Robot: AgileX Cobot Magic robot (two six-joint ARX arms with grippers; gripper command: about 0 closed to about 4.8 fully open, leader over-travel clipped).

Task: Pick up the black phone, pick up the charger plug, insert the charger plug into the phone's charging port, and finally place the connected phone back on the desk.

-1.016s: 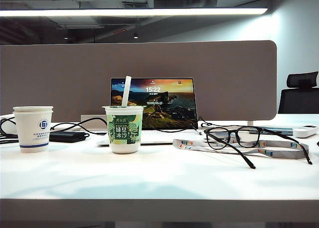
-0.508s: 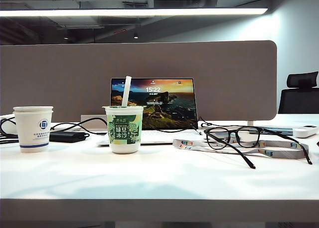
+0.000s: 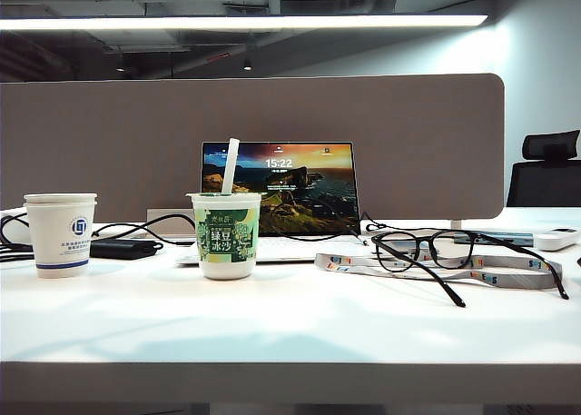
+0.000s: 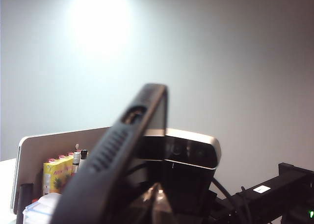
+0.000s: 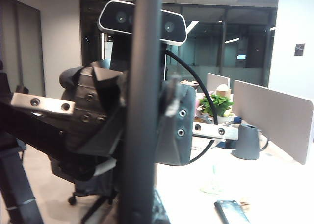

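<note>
Handover stage, apparently — the black phone (image 5: 230,211) was held in mid-air between the grippers. The left end effector (image 5: 167,121) faced the right end effector (image 4: 162,194): the left's opening was unclear, the right was closed on the phone. Next — open the right gripper to leave the phone to the left.

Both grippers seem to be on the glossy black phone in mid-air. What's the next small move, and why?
Probably open the right gripper and back it off. The left gripper looks clamped across the flat glossy black phone, whose port end is bare, and neither gripper holds the charger plug.
</note>
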